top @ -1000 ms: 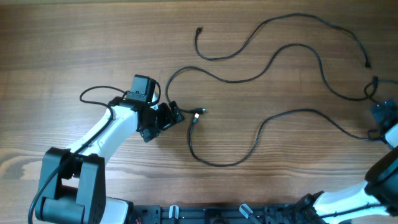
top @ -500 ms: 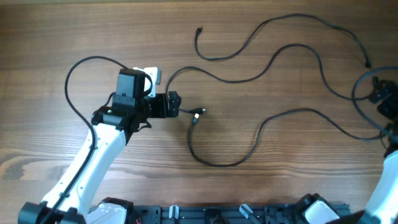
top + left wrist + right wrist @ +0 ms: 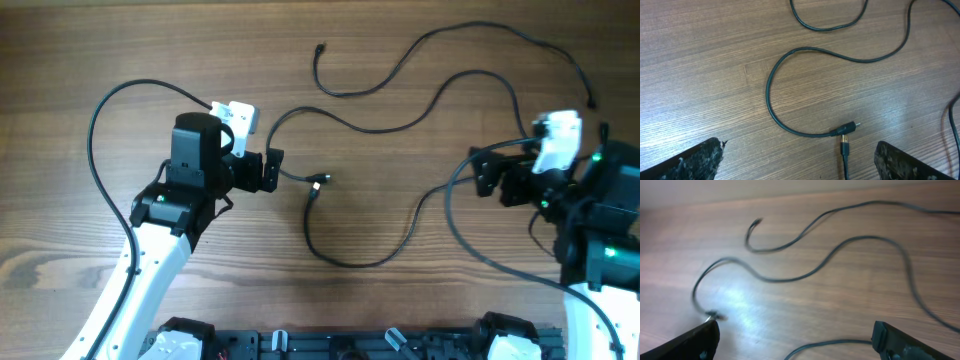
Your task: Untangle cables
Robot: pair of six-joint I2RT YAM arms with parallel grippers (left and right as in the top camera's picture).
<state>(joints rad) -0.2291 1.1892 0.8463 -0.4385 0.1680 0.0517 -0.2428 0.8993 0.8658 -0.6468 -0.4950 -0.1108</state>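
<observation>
Three thin black cables lie spread over the wooden table. One cable (image 3: 352, 92) runs along the far side. A second cable (image 3: 400, 125) snakes across the middle. The third cable (image 3: 370, 263) loops nearer the front. Two plug tips (image 3: 318, 183) meet just right of my left gripper (image 3: 272, 171), which is open and holds nothing. The left wrist view shows those plug tips (image 3: 846, 131) between and ahead of its fingers (image 3: 687, 162). My right gripper (image 3: 487, 176) is open above the third cable, a stretch (image 3: 840, 342) of which lies far below its fingers (image 3: 907, 342).
The thick black arm cable (image 3: 110, 120) arcs left of the left arm, and another (image 3: 455, 215) curves beside the right arm. The arm bases and a black rail (image 3: 340, 345) line the front edge. Bare wood (image 3: 100, 50) fills the far left.
The left arm has lifted and turned so that its gripper faces right toward the plug tips. The right arm has swung in from the right edge toward the middle. The cables have not moved.
</observation>
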